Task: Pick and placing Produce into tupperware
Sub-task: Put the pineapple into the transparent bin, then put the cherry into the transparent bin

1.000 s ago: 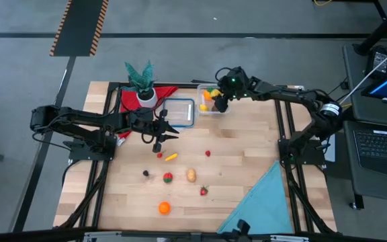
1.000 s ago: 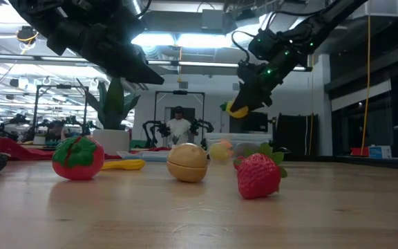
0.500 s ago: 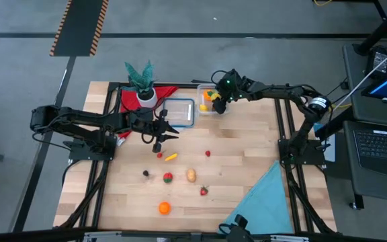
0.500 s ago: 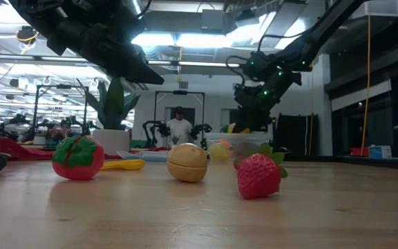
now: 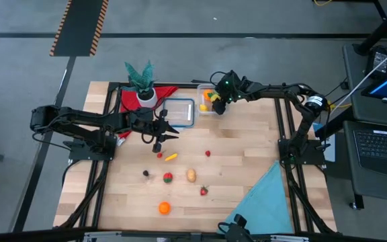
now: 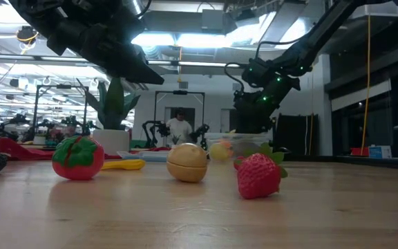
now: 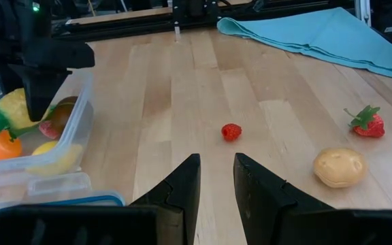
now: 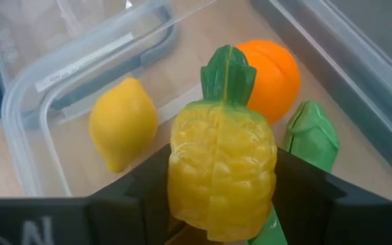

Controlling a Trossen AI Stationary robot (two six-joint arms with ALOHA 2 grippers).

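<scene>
- High view: the right gripper (image 5: 215, 101) sits in the upper middle of the frame, over the tub (image 5: 202, 88), which lies just right of the blue-rimmed lid (image 5: 180, 113). Yellow and orange pieces show inside the tub. The left gripper (image 5: 166, 130) hangs left of centre, below the lid. Loose produce lies in the lower middle: a carrot (image 5: 171, 157), a small red berry (image 5: 208, 153), a dark piece (image 5: 146, 173), a tomato (image 5: 168, 177), a potato (image 5: 191, 175), a strawberry (image 5: 203, 191) and an orange (image 5: 164, 208). A teal cloth (image 5: 264, 198) fills the lower right; a plant (image 5: 142, 79) stands at upper left.
- Low view: tomato (image 6: 78, 158), potato (image 6: 187, 162) and strawberry (image 6: 258, 175) stand in the foreground; the right arm reaches down to the tub (image 6: 244, 146) behind them.
- Left wrist view: the left fingers (image 7: 186, 187) stand slightly apart with nothing between them; ahead lie the berry (image 7: 231, 131), potato (image 7: 339, 167) and strawberry (image 7: 368, 122), with the tub (image 7: 77, 129) at far left.
- Right wrist view: the right fingers clamp a yellow pineapple (image 8: 222, 177) above the tub (image 8: 26, 102), which holds a lemon (image 8: 122, 121), an orange (image 8: 272, 71) and a green piece (image 8: 312, 136).
</scene>
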